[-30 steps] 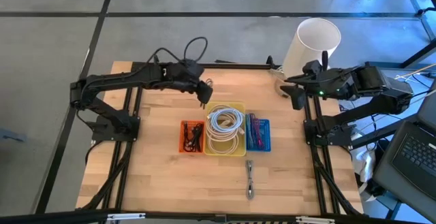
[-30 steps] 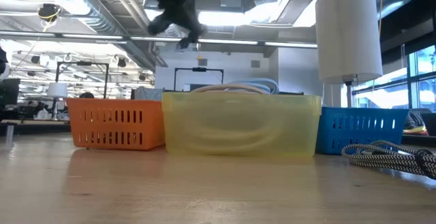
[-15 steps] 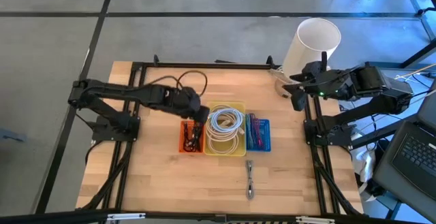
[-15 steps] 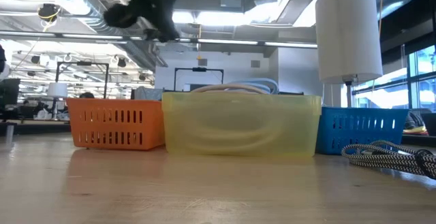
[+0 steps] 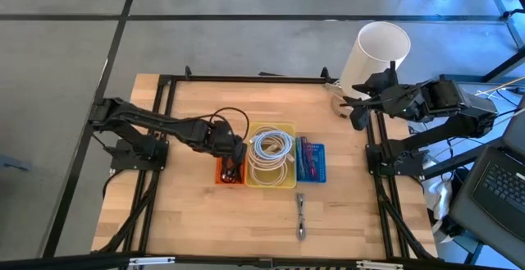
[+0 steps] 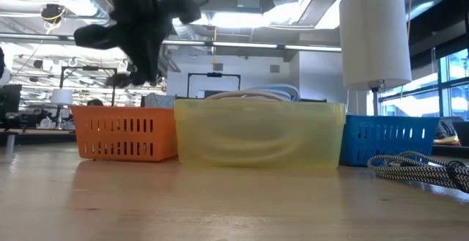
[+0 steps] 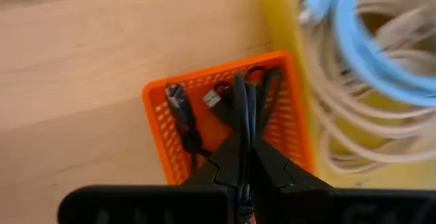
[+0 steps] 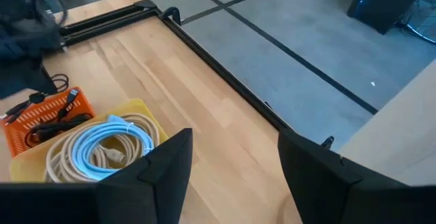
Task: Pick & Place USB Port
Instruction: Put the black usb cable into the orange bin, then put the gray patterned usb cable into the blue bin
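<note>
My left gripper (image 5: 235, 150) hangs over the orange basket (image 5: 230, 165), shut and empty. The low view shows this gripper (image 6: 139, 50) above the orange basket (image 6: 124, 135). The arm's own wire loops back over it. Black cables with plugs (image 7: 212, 100) lie in the basket. My right gripper (image 5: 358, 112) waits open at the table's right far side, near the white roll (image 5: 379, 50). A braided cable (image 5: 301, 217) lies on the table near the front edge. My left gripper holds nothing between its two fingers (image 7: 269, 166), coming from above and pointing down. The cables lie below the fingertips in the orange basket (image 7: 289, 125), and whether their ends rest on the basket floor cannot be told.
A yellow basket (image 5: 272, 155) with coiled white and pale blue cables stands right of the orange one, and a blue basket (image 5: 310, 162) right of that. The black frame rails (image 5: 246, 79) run along the table's far and side edges. Bare wood lies left and in front.
My left gripper has moved from above the yellow basket's far left corner toward the near edge and down, ending low over the orange basket. It stays shut and empty, and the arm's own wire has followed it.
</note>
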### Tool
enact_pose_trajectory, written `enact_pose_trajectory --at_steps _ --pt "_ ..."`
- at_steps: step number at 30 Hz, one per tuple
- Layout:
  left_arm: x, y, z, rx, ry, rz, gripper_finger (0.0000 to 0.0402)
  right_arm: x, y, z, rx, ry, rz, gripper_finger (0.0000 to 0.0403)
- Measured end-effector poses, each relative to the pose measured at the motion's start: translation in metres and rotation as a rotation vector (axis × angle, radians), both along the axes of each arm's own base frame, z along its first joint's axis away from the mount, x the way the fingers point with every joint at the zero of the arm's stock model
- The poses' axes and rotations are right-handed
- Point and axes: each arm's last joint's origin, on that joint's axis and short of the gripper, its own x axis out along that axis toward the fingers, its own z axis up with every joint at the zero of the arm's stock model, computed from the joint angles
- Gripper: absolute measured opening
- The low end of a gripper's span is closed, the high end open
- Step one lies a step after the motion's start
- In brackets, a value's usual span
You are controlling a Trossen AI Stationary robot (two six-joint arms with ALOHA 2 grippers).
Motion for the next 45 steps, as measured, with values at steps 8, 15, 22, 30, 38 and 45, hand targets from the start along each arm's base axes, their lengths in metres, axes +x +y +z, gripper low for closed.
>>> enact_pose_trajectory --at_steps 8,15,22,30,38,45 --pt "0.009 0.002 -0.026 0.050 0.107 -0.063 0.0006 0.000 0.000 0.000 0.000 0.001 0.000 0.0217" --pt "0.033 0.007 -0.048 0.051 0.074 -0.151 0.0006 0.000 0.000 0.000 0.004 -0.002 -0.002 0.0218" --pt "0.046 0.011 -0.081 0.020 0.164 -0.201 0.0006 0.001 0.001 -0.001 0.018 0.001 0.010 0.0218" --pt "0.048 0.011 -0.085 0.033 0.172 -0.222 0.0020 0.001 0.001 -0.001 0.018 0.001 0.010 0.0218" --pt "0.039 0.011 -0.054 0.045 0.083 -0.279 0.0106 0.001 0.001 -0.001 0.018 0.001 0.009 0.0218" --pt "0.014 0.013 -0.012 0.069 0.004 -0.249 0.0165 0.001 0.001 -0.001 0.019 0.000 0.008 0.0218"
